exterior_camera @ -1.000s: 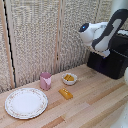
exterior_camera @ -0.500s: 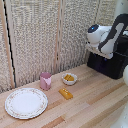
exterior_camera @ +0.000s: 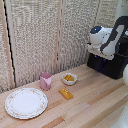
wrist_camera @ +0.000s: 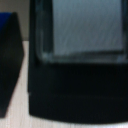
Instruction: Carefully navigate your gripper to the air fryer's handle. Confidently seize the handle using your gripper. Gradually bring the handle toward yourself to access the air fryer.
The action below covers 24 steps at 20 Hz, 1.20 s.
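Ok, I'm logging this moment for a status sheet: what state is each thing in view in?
air fryer: upright on the table, drawer looks shut
gripper: up against the air fryer's front; mostly open
handle: not clearly visible
pink cup: upright, contents not visible
small bowl: upright, holds something yellow
plate: flat on the table, empty
yellow block: lying flat

The air fryer [exterior_camera: 109, 64] at the right edge is matte black and the arm [exterior_camera: 107, 37] over it is white with black joints. Lower left there's a white plate [exterior_camera: 26, 102] with a floral rim, then a pink cup [exterior_camera: 45, 80], a white bowl [exterior_camera: 69, 78] of yellow stuff and a yellow-orange block [exterior_camera: 65, 93], all on light wood table [exterior_camera: 95, 107].
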Motion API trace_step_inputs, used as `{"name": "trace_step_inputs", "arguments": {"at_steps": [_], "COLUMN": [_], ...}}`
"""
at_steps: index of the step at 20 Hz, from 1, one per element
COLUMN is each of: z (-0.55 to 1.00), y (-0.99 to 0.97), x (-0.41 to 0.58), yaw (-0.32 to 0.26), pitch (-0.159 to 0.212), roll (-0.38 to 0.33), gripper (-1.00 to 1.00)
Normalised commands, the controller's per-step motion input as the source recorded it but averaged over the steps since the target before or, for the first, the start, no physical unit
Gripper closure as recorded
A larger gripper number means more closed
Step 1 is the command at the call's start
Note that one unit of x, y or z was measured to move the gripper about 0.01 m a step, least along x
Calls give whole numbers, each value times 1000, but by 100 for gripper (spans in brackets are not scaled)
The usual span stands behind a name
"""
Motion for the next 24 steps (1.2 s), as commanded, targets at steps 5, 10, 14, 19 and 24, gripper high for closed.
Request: {"name": "trace_step_inputs", "arguments": {"at_steps": [5, 10, 14, 19, 24], "z": [153, 25, 0, 57, 78], "y": [0, 0, 11, 130, 463], "x": [134, 87, 69, 2, 0], "yaw": [-122, -198, -199, -160, -138], "pitch": [187, 255, 244, 163, 64], "roll": [138, 291, 326, 312, 224], "gripper": [100, 100, 100, 100, 100]}}
